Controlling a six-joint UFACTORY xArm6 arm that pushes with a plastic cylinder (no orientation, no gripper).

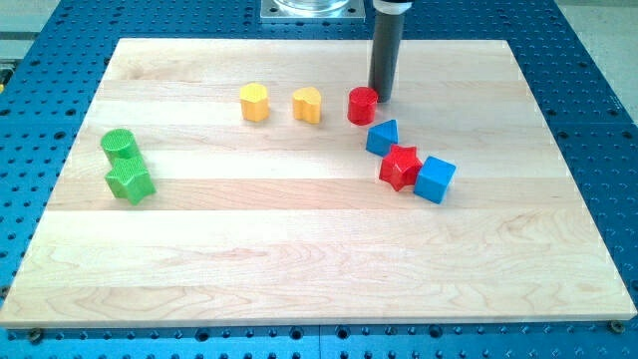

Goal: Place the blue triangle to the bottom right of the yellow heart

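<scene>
My tip [383, 98], bare with no hand fitted, is sitting near the worktop's [299, 249] top edge, touching the red cylinder [362, 105], behind the blue triangle [382, 137], presumably lining up a push toward the yellow heart [307, 104].

No readable text anywhere in the camera view.

No letters, numbers, brand marks or signs can be read on the wooden board [319, 249], on the blue perforated table [598, 120] around it, on the coloured blocks, on the dark rod, or on the metal base [311, 10] at the view's top.
</scene>
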